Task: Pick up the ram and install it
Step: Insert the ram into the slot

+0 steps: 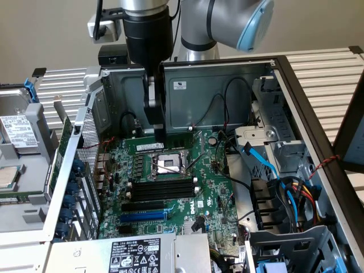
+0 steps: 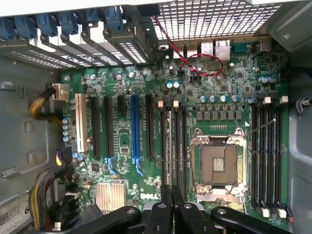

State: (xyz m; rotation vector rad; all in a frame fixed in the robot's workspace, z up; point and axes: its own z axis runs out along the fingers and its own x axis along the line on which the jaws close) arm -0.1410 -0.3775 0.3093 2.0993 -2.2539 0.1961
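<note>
Exterior view: tool [image 1: 161, 137], set narrow, hold on ram not readable, hangs upright at 12 o'clock of CPU socket [image 1: 169, 165], likely squared to motherboard [image 1: 211, 190].

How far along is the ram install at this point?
Done: the ram looks picked up, a green stick with a white label hanging from the shut end effector. In hand: it is held above the motherboard. Left: it is not seated; the black memory slots look empty.
</note>
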